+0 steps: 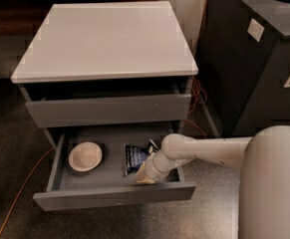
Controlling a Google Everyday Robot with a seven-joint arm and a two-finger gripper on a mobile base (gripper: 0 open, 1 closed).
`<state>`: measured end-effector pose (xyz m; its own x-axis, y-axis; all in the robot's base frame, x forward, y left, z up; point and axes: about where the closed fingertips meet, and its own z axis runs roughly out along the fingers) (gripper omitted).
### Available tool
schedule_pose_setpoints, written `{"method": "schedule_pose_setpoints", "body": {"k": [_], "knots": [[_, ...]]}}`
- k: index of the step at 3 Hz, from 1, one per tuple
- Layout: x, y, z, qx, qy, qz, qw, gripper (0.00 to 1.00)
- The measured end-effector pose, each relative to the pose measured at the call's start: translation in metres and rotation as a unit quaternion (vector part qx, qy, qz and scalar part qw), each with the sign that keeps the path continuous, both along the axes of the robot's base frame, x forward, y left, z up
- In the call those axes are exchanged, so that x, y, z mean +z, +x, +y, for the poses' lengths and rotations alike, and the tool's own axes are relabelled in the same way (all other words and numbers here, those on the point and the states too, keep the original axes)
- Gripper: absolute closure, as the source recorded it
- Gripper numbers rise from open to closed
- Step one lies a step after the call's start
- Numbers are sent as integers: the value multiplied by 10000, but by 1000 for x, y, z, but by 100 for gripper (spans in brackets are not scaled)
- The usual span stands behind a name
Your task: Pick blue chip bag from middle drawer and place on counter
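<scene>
The middle drawer (pixel 109 197) of the grey cabinet is pulled open. The blue chip bag (pixel 133 158) lies inside it, right of centre, crinkled with white print. My gripper (pixel 145 172) reaches down into the drawer from the right, its tip just to the right of and in front of the bag, touching or overlapping its edge. My white arm (pixel 209 151) covers the bag's right side. The counter (pixel 107 39), the pale top slab of the cabinet, has nothing on it.
A round off-white bowl (pixel 85 156) sits in the left of the same drawer. The top drawer (pixel 109 109) is slightly open above it. A black box (pixel 256 59) with a round hole stands to the right. An orange cable (pixel 20 193) runs across the dark floor.
</scene>
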<state>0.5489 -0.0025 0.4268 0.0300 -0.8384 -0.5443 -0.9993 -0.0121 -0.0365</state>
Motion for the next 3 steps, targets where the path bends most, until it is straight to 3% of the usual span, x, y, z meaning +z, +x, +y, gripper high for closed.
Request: {"method": "schedule_pose_setpoints", "body": {"k": [1, 2, 3], "knots": [[13, -31, 1, -76, 89, 241, 9996, 100], [16, -31, 1, -95, 84, 216, 9997, 100], [19, -14, -3, -187, 75, 142, 9997, 100]]}}
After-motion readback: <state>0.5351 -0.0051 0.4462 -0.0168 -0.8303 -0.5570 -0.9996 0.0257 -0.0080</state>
